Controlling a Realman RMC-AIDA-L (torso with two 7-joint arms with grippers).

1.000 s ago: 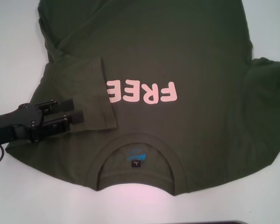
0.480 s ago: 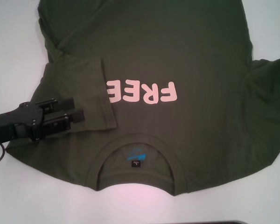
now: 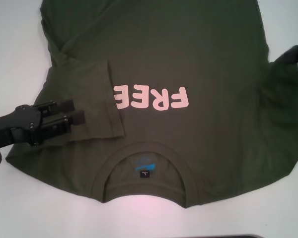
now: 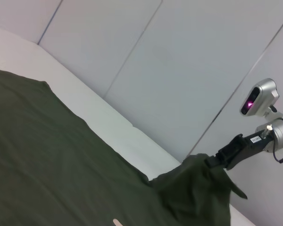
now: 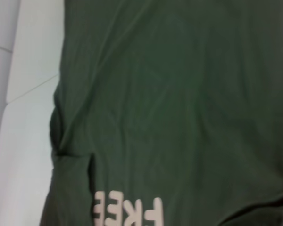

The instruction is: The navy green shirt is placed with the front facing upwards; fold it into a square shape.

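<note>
1. Head view shows the left tool [image 3: 78, 111] low over the navy green shirt [image 3: 188, 59], on the robot's left of the pink FREE lettering [image 3: 152, 97] and about level with it. Its two dark fingers point toward the lettering with a narrow gap between them, and nothing visible sits in that gap.
2. Just beyond those fingertips lies the left sleeve [image 3: 97, 99], already folded inward over the chest so that its hem covers the last part of the lettering.
3. The shirt lies spread front-up on the white tabletop [image 3: 15, 54], with the collar [image 3: 145, 171] and blue neck label [image 3: 144, 163] on the near side of the lettering, toward the robot. Its long axis runs from the collar away from the robot.
4. On the robot's right of the lettering, the right sleeve [image 4: 203, 188] is raised off the tabletop. In the left wrist view the right tool [image 4: 221, 157] pinches a peak of that cloth, which hangs in folds below.
5. The coming move likely turns on this: the lifted sleeve has to travel from the right edge toward the lettering, across the shirt's long axis. The right arm is the nearer one and already holds the cloth. The left tool has no evident grasp.
</note>
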